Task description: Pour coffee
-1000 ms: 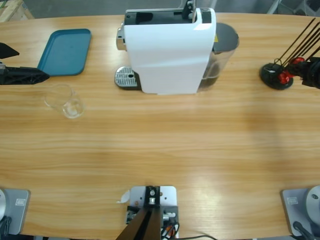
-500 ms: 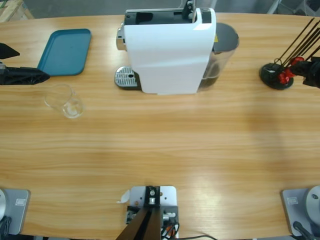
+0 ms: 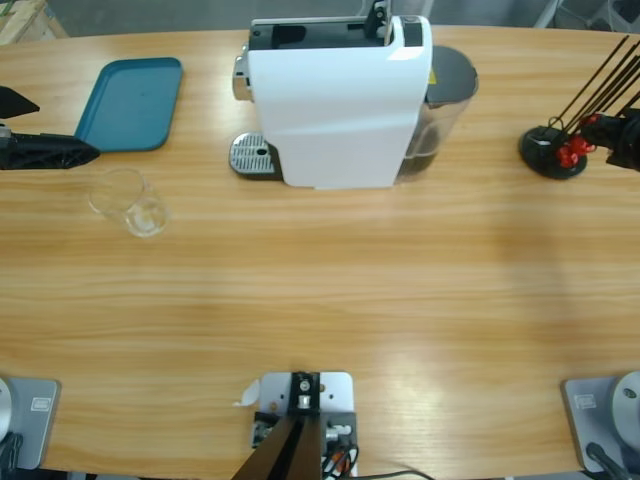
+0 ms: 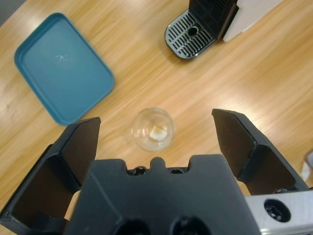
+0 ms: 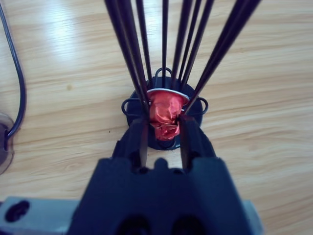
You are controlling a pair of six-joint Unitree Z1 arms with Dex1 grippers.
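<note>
Coffee is not visible as liquid anywhere; the clear drinking glass (image 3: pixel 128 203) looks empty and stands on the wooden table (image 3: pixel 320 320) toward 9 o'clock in the high view, just below the teal tray (image 3: pixel 131 103) and apart from it. White capsule coffee machine (image 3: pixel 340 100) sits at 12 o'clock, its round perforated drip grate (image 3: pixel 253 155) on the machine's lower left, nothing on it.

Left gripper (image 4: pixel 156 134) hangs above the glass (image 4: pixel 152 129) with jaws spread wide, nothing between them; glass lies between the jaw tips in the left wrist view, tray (image 4: pixel 61 66) at 10 o'clock, drip grate (image 4: pixel 191 34) at 1 o'clock. In the high view this gripper (image 3: pixel 45 152) enters at the left edge, near the tray's lower corner.

Right gripper (image 5: pixel 164 129) is clamped on a crumpled red capsule (image 5: pixel 165 115) at the black round base of the wire-stem capsule stand (image 5: pixel 164 49). In the high view the stand (image 3: pixel 555 150) is at 3 o'clock, right gripper (image 3: pixel 612 140) at the right edge beside it.
</note>
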